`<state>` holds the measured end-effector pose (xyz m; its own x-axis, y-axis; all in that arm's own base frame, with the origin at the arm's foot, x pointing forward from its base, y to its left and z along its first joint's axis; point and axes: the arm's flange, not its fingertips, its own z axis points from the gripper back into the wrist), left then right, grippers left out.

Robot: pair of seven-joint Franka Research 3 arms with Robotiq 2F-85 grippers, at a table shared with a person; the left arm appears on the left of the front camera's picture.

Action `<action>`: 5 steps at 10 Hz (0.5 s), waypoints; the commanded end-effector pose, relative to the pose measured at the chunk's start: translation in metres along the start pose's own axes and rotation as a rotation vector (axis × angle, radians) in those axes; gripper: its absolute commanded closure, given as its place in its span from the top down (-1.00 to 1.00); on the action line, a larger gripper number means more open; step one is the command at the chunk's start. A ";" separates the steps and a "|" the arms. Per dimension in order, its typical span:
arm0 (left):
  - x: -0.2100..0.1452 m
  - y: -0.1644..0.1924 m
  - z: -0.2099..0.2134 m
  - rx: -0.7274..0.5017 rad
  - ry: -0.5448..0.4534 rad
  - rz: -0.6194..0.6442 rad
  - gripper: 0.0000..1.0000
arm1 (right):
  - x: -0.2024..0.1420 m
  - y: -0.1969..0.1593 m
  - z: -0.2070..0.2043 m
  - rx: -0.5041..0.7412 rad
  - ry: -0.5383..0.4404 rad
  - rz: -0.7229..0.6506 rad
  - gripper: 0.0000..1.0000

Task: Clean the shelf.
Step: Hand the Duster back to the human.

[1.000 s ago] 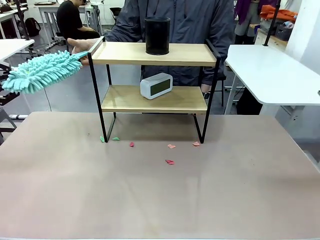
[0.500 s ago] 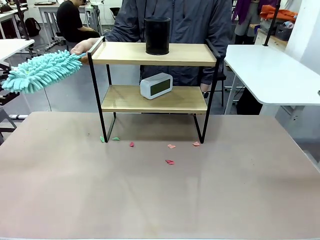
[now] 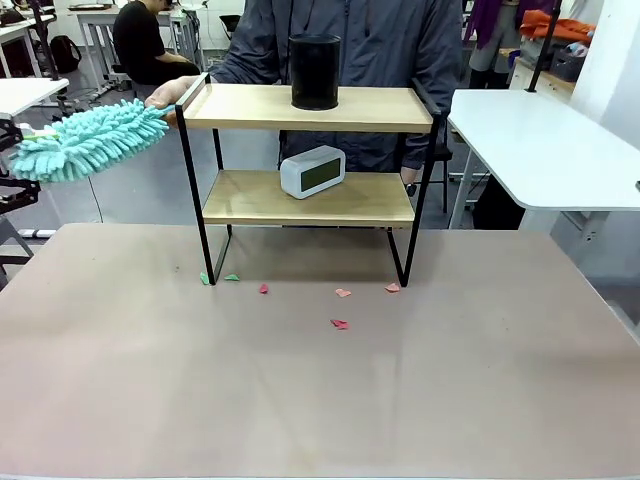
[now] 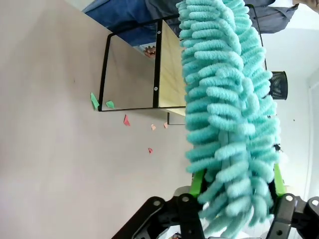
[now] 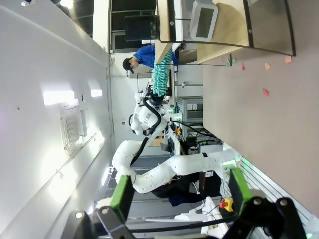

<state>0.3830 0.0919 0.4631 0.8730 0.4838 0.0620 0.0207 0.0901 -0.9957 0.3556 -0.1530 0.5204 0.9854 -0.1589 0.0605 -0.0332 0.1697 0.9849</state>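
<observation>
Front view: teal microfibre duster rising slightly versus a moment ago, nearing shelf top board at tabletop rear; left tool clamping duster; right tool gaping, idle.

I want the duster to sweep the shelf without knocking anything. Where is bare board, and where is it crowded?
On the shelf, the top board is bare both sides of the black mesh cup; the person's hand is just off its left end. The lower board is bare right of the white clock, with a shorter patch to its left. Paper scraps litter the table in front.
</observation>
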 end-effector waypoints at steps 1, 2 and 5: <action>-0.007 -0.005 0.008 -0.010 0.004 -0.024 1.00 | 0.002 0.002 0.003 0.000 0.007 0.017 1.00; -0.012 -0.010 0.013 -0.027 0.024 -0.043 1.00 | 0.002 0.002 0.003 0.000 0.007 0.017 1.00; -0.069 -0.052 0.039 -0.149 0.238 -0.141 1.00 | 0.002 0.002 0.003 0.000 0.007 0.017 1.00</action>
<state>0.3321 0.0891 0.5046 0.9256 0.3418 0.1625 0.1583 0.0403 -0.9866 0.3558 -0.1531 0.5202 0.9855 -0.1589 0.0602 -0.0328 0.1699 0.9849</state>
